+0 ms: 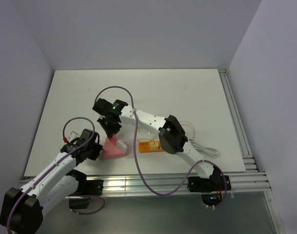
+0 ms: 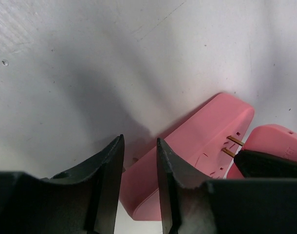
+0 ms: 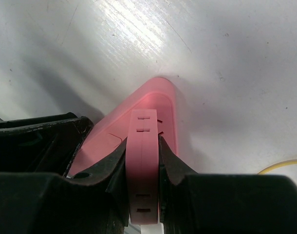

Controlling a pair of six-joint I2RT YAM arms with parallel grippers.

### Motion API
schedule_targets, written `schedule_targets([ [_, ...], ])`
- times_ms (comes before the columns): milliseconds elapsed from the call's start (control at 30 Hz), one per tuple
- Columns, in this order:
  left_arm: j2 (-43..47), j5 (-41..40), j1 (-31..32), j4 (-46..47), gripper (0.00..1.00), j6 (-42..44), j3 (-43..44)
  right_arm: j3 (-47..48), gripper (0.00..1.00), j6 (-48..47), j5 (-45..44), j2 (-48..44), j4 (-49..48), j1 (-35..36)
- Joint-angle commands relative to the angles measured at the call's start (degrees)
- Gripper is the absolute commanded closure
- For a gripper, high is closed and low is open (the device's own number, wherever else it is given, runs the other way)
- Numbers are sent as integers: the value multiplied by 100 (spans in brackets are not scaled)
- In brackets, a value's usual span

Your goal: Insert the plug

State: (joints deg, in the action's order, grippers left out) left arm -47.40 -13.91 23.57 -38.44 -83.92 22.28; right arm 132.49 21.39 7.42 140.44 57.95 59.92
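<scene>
Plug part-way into the strip.
Our right hand (image 3: 142,146) is clamped on the pink plug (image 3: 143,129), holding it square so its prongs (image 2: 234,141) meet the slots of the pink strip (image 3: 160,97). Brass shows between them, so we judge it not seated. Our left hand (image 2: 139,141) stands narrow astride the strip's end on the worktop (image 2: 90,58), likely bracing it; whether it pinches, we cannot tell.
</scene>
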Motion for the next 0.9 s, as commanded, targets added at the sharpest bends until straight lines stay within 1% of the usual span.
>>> schedule_targets([
  [0,-138,205,-2,301,62,-125,30,31,100,-91,-109,220,199,125],
  [233,-367,152,-2,495,63,-28,118,67,100,-231,119,335,164,187],
  [300,-393,152,-2,600,65,33,92,58,100,-267,198,361,137,230],
  [400,-437,161,-2,776,66,104,31,-213,100,-275,488,291,-73,239],
  [533,-498,126,-11,987,67,244,48,-329,100,-267,778,291,-223,248],
  [633,-586,99,-2,1013,67,280,83,-267,100,-249,612,422,-144,239],
  [700,-665,125,-2,1066,68,315,92,-258,100,-249,349,545,-39,239],
  [767,-709,152,-2,1092,68,315,101,-390,100,-267,60,537,-65,239],
  [867,-718,152,-2,1145,68,324,48,-662,100,-319,-13,414,-179,231],
])
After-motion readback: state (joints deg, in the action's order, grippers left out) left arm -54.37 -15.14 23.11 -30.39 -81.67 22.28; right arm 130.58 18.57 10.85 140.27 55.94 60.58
